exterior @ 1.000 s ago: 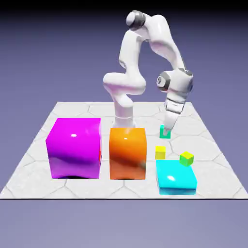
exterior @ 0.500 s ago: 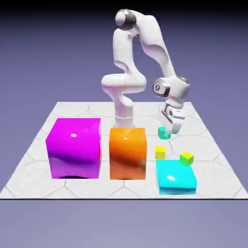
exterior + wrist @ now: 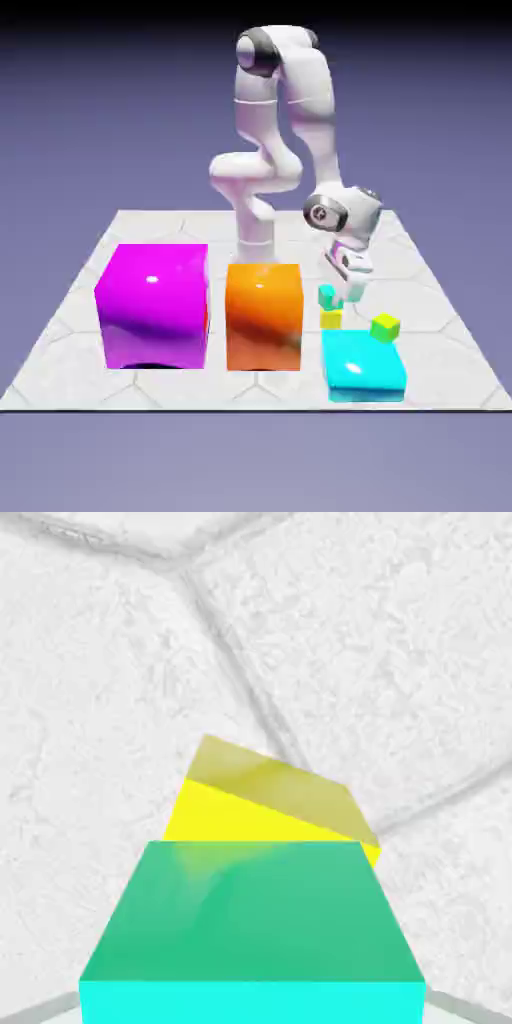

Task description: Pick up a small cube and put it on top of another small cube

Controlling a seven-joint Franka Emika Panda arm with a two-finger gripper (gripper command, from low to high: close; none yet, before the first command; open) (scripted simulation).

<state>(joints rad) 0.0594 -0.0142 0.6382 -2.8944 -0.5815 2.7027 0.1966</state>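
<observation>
Teal-green cube (image 3: 326,296) right above yellow cube (image 3: 331,319), gripper (image 3: 341,293) around it.

In ext. view teal cube sits directly over yellow one, at gripper tips; can't tell if it rests on it or is just above. Hand view: teal cube (image 3: 250,927) fills bottom, yellow cube (image 3: 270,802) behind, turned at an angle to it; fingertips barely show, so can't tell if jaws clamp or stand apart. Lime cube (image 3: 385,327) just right, at far edge of flat cyan block (image 3: 363,368). Orange block (image 3: 264,316) left of stack, magenta block (image 3: 153,305) further left, all on pale tiled surface (image 3: 440,330).
</observation>
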